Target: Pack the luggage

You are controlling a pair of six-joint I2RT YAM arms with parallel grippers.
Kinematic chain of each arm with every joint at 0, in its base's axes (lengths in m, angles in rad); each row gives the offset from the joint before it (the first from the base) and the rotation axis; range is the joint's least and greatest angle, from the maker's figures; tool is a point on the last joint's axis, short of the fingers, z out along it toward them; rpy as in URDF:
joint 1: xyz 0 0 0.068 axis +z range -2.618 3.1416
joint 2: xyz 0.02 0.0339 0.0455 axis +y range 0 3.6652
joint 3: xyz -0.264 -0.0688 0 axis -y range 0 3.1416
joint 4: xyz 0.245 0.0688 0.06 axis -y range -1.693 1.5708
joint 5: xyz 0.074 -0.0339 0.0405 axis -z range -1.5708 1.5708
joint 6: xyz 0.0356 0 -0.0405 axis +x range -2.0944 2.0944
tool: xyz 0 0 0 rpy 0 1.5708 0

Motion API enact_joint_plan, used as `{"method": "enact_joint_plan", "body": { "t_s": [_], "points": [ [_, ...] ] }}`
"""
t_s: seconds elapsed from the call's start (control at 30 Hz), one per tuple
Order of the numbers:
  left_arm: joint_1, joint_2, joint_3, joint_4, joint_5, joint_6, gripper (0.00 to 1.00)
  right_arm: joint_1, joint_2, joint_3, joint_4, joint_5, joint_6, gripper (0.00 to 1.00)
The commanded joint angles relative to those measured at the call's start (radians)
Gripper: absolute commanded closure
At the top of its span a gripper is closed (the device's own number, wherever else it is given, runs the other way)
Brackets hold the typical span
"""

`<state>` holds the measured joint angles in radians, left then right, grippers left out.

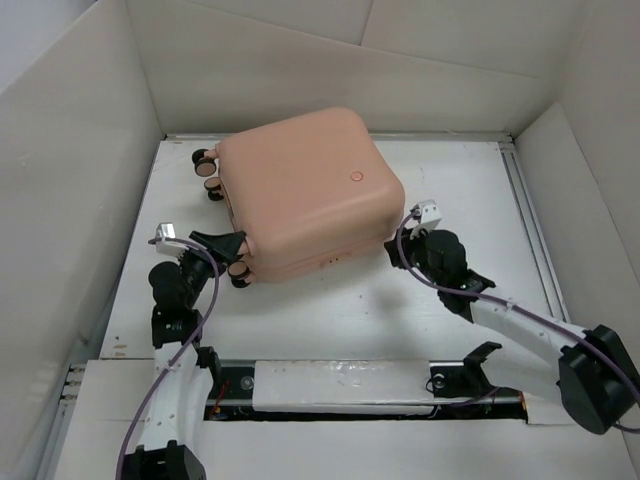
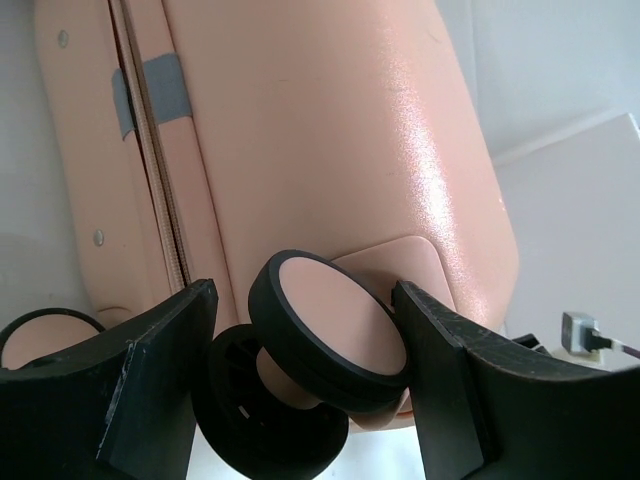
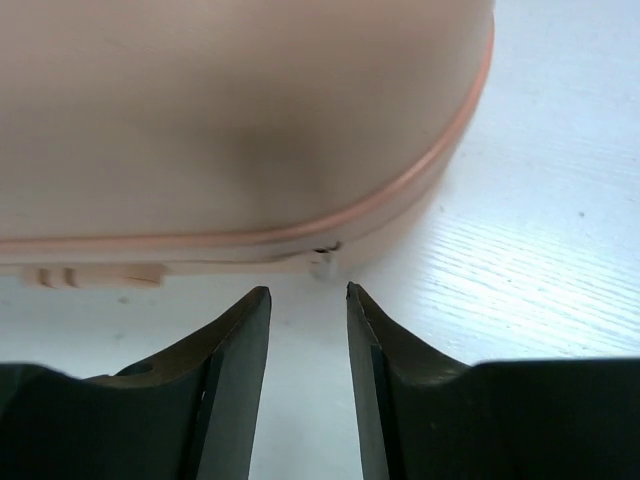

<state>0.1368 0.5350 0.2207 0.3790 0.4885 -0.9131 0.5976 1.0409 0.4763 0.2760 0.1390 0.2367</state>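
- Mounting rail [image 1: 350,385]: runs along the near edge of the tabletop [image 1: 460,180], with one arm at each end of it.
- Near strip: bare tabletop lies between the rail and the luggage [image 1: 305,190], and both arms reach across it.
- Left gripper [image 2: 302,295]: set at the luggage's near-left corner. Its fingers [image 2: 150,380] stand apart with one caster wheel [image 2: 335,335] between them. The wheel's rim is against both fingers, so the wheel is clamped.
- Right gripper [image 3: 308,292]: set low at the luggage's near-right corner. Its fingers [image 3: 235,370] are parted a little, hold nothing, and stop just short of the rim seam [image 3: 420,175].
- Luggage: lies flat at the middle of the tabletop, turned askew. The round button [image 1: 356,176] faces up, the two shell halves are shut together, and the inside is hidden.
- Right margin: a broad bare band of tabletop separates the luggage from the right wall.
- Far-left wheels [image 1: 205,160]: point toward the left wall, with a narrow margin.
- White board walls [image 1: 80,150]: enclose the left, far and right sides, and the luggage's far corner sits near the back wall.
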Motion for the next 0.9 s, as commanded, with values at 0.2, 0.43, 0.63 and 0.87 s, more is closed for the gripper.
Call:
{"method": "enact_joint_plan", "body": {
  "t_s": [0.2, 0.43, 0.63, 0.87],
  "points": [
    [-0.006, -0.020, 0.141, -0.111, -0.137, 0.092, 1.00, -0.169, 0.131, 0.070, 0.095, -0.297, -0.149, 0.52],
    [0.004, 0.037, 0.033, -0.033, -0.149, 0.083, 1.00, -0.205, 0.255, 0.101, 0.202, -0.458, -0.169, 0.58],
    [0.014, 0.083, -0.024, 0.057, -0.120, 0.045, 1.00, -0.205, 0.248, 0.036, 0.360, -0.467, -0.139, 0.96],
    [0.009, 0.094, -0.078, 0.159, -0.065, 0.017, 1.00, -0.037, 0.179, 0.015, 0.347, -0.409, -0.050, 1.00]
  ]
}}
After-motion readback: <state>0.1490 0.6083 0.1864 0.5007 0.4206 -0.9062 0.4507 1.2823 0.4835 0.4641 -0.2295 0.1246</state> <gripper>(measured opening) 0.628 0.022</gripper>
